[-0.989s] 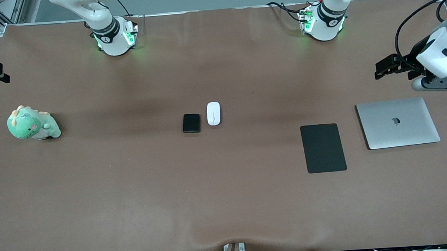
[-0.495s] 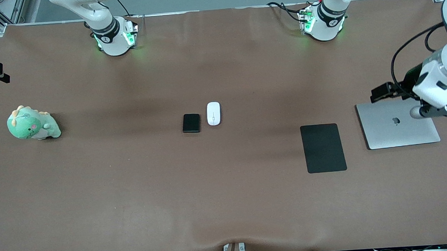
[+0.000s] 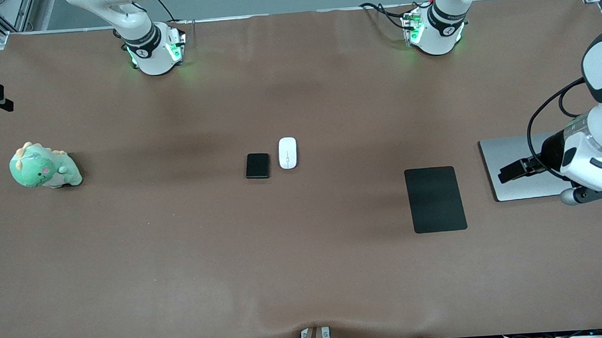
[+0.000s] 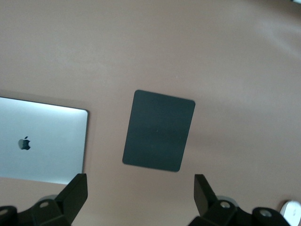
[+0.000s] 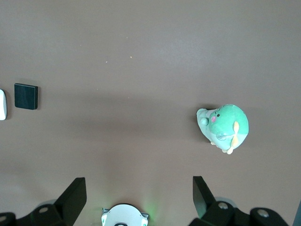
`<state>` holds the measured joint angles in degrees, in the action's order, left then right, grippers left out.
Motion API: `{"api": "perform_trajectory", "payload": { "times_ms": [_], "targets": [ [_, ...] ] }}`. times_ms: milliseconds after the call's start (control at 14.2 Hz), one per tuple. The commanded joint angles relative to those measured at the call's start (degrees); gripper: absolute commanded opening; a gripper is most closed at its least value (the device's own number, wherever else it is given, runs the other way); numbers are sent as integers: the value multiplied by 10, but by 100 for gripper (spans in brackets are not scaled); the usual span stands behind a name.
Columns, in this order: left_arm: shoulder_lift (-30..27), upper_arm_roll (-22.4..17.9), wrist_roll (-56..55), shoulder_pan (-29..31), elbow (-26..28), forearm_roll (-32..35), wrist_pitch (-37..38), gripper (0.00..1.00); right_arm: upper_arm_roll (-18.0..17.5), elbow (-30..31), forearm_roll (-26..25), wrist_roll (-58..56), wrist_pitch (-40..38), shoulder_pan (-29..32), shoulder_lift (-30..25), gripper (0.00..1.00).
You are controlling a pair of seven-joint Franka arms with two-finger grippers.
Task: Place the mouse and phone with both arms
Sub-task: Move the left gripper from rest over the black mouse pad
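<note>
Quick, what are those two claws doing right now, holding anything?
Left gripper: open, holding nothing, over the laptop.
Right gripper: open, holding nothing, up over the table.

open brown table all around the phone and mouse — only a narrow gap between the two. toward the left arm's end, mouse pad and laptop lying flat; toward the right arm's end, a plush toy — well apart.
</note>
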<state>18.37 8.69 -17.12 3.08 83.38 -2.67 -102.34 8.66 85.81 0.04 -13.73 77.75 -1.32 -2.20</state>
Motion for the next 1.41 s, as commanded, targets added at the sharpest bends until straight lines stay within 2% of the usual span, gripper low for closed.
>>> {"api": "perform_trajectory", "payload": {
  "times_ms": [0, 424, 919, 1201, 1343],
  "targets": [
    [20, 1, -32, -7, -17, -8, -26, 100, -4, 8, 3, 0, -2, 6, -10, 100],
    [42, 5, -96, -42, -17, -5, -71, 100, -4, 8, 2, 0, -4, 6, -10, 100],
    [46, 6, -132, -86, -16, -4, -70, 100, -4, 8, 3, 0, 0, 12, -9, 100],
    [46, 7, -170, -126, -10, -4, -50, 100, -4, 8, 3, 0, -1, 12, -9, 100],
    [46, 8, -168, -147, -9, -4, -8, 100, -5, 8, 3, 0, 2, 10, -9, 100]
  ]
}}
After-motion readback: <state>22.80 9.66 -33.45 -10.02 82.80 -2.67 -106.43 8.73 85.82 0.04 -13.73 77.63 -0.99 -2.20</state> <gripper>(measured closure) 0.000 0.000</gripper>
